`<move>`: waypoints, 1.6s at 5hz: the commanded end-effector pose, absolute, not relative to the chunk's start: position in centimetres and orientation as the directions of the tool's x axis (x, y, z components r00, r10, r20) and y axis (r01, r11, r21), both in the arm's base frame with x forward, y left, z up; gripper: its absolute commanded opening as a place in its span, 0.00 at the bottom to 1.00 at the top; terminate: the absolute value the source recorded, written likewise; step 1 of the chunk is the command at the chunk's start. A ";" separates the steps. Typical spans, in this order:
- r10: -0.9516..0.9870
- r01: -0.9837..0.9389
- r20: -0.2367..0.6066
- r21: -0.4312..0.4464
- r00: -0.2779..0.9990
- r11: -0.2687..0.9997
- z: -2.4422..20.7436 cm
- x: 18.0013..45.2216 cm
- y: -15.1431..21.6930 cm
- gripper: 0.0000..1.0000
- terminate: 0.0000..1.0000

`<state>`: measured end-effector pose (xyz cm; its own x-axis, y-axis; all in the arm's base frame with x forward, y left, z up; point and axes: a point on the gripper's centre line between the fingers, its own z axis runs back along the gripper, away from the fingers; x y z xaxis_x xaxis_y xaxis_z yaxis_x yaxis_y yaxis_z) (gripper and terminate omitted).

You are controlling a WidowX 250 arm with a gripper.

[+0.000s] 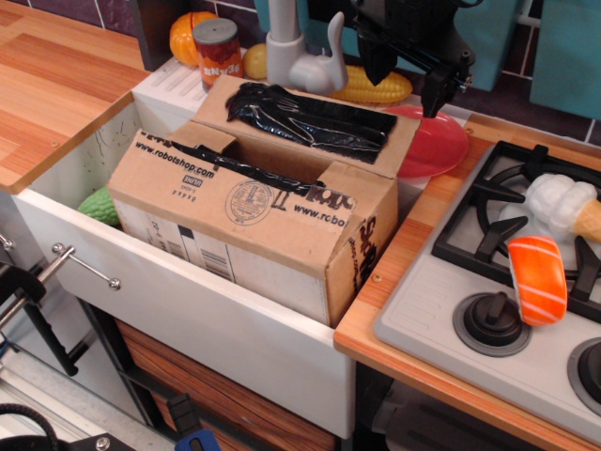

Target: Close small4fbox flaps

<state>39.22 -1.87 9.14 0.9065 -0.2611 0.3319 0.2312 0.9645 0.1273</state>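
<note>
Sitting in the white sink basin (235, 329), the small4fbox (254, 221) lies with its long axis running from the far left to the near right of the view. The flaps (310, 122) are not fully closed: the large rear panel with black tape stands tilted up toward the back, and a dark gap shows between it and the front panel. The gripper (406, 83) hangs above and behind the box's far right corner, over the red plate (437, 146), apart from the cardboard. Its two dark fingers (380, 61) stand spread, holding nothing. In my judgement the raised panel lies forward, left and below the gripper, so pressing it down calls for travel that way.
</note>
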 end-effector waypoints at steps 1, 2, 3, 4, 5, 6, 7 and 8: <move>-0.261 0.231 0.332 0.127 0.906 0.965 9.1 39.2 -1.9 1.00 0.00; -0.264 0.228 0.365 0.138 0.893 0.964 8.8 40.0 -1.7 1.00 0.00; -0.250 0.215 0.396 0.129 0.884 0.968 8.1 40.3 -2.0 1.00 0.00; -0.230 0.210 0.411 0.094 0.882 0.973 7.7 41.2 -2.2 1.00 0.00; -0.239 0.219 0.431 0.096 0.870 0.971 7.1 41.7 -2.8 1.00 0.00; -0.254 0.225 0.443 0.118 0.860 0.967 7.6 44.1 -3.4 1.00 0.00; -0.248 0.229 0.446 0.098 0.860 0.969 7.1 44.8 -3.6 1.00 0.00; -0.228 0.221 0.429 0.067 0.874 0.973 7.1 45.4 -3.7 1.00 0.00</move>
